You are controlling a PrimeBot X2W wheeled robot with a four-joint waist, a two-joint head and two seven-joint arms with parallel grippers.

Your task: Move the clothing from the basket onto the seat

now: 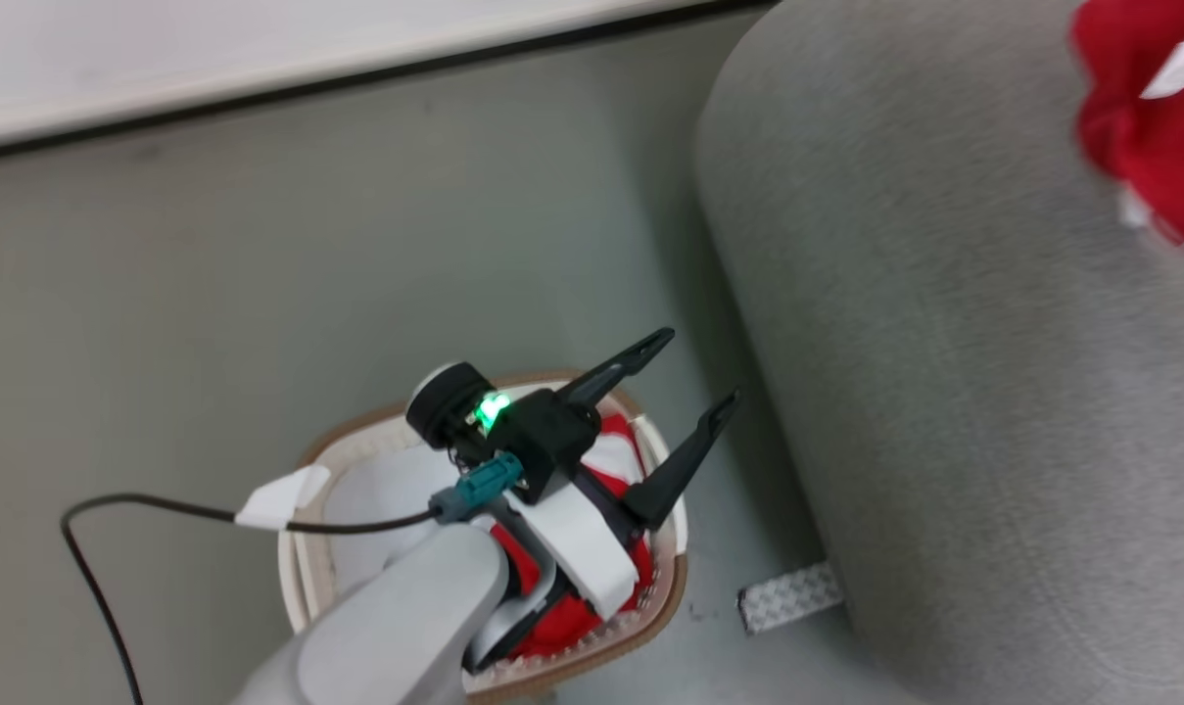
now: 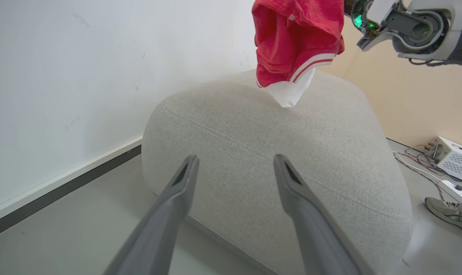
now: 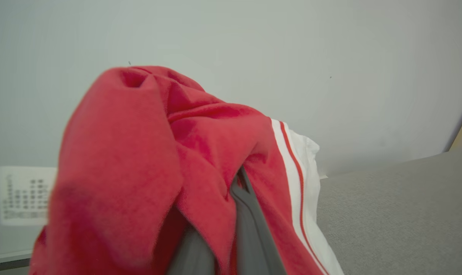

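Our left claw (image 1: 697, 369) hangs with its two dark fingers spread wide and nothing between them. It sits over the basket (image 1: 358, 431), whose brown rim curves beneath and behind it. Under the claw's wrist, inside the basket, lie red clothes (image 1: 564, 619) with white parts, next to a pale sheet (image 1: 386, 494). A black cable (image 1: 92, 548) with a flag of white tape leaves that wrist and loops over the grey floor (image 1: 259, 294). Ahead of the fingertips, across a strip of floor, stands the big grey seat (image 2: 273, 126), with its stitched seam running across in front of the left claw (image 2: 235, 158). A patch of patterned tape (image 1: 787, 595) lies on the floor by the seat's foot, just beyond the nearer finger. Our right claw (image 3: 238, 191) is pressed together, pinching a red garment (image 3: 158, 172) that drapes over its fingers and hides their tips. A white stripe and a white panel hang on the side towards the seat (image 3: 399, 206). From the left claw we see that red garment (image 2: 295, 42) hanging up beyond the fingertips, above the seat's top. Its white lower point is down at the cushion, though we cannot tell whether it touches. Past the seat, a white box (image 2: 456, 158) with wires and a shoe (image 2: 444, 212) sit on the floor.
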